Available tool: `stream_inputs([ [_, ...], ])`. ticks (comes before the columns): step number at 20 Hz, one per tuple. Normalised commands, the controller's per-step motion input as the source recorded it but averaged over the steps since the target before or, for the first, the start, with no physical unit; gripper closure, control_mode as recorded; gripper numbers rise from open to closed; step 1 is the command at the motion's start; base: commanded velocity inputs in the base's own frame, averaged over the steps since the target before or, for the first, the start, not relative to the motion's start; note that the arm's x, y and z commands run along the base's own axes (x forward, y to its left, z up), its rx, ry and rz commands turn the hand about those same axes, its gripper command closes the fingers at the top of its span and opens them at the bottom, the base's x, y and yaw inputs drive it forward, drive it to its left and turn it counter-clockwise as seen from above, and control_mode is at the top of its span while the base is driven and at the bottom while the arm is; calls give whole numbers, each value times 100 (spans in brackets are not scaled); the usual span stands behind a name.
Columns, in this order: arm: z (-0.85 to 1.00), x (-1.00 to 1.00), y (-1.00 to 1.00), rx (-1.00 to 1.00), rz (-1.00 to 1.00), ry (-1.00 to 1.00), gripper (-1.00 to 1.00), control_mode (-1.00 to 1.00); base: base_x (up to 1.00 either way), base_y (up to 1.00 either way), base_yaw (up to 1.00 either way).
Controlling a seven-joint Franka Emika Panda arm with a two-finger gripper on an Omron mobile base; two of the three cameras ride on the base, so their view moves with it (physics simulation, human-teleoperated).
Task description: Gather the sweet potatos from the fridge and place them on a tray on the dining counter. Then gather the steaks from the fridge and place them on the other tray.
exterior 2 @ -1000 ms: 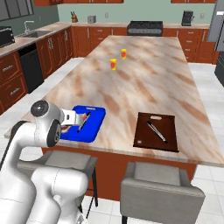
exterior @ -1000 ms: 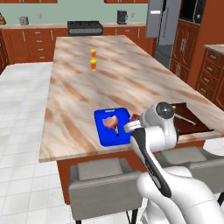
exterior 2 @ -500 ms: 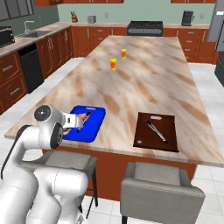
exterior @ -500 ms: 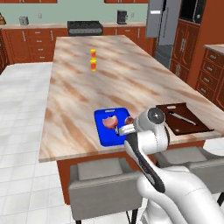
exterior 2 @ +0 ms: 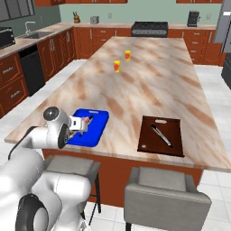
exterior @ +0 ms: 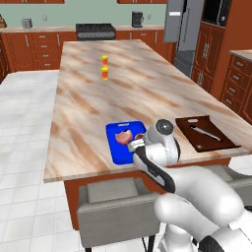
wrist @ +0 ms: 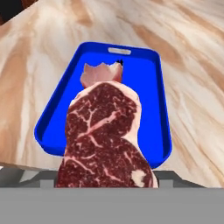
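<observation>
End effector (wrist: 107,186): grips marbled steak (wrist: 105,135) | rounded blue tray (wrist: 159,109) below

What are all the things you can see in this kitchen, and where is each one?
Bright blue rectangular tray: one, blue, near edge of the marbled island counter.
Flat pink-red steaks: two; one pale slab lying in the blue tray, one dark marbled slab held up over the tray's near end.
Dark brown rectangular tray: one, brown, on the counter beside the blue tray, apart from it.
Thin grey utensil: one, grey, lying in the brown tray.
Small yellow cups: two, yellow, mid-counter.
Grey stools: two, grey, at the near side.
Grey fridge: one, far wall.
Gripper: one, white arm, closed on the dark steak.
</observation>
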Motion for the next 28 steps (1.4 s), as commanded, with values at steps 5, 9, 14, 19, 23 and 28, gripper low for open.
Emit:
stream_inputs([
  [5,-20,46,10,0,0,10,100,-100,0,0,0],
  [9,-32,37,10,0,0,6,100,-100,0,0,0],
  [14,-41,32,9,0,0,4,100,-100,0,0,0],
  [19,-37,21,3,0,0,6,100,-100,0,0,0],
  [23,-29,20,6,0,0,6,100,-100,0,0,0],
  [28,-16,25,7,0,0,3,-100,-100,0,0,0],
])
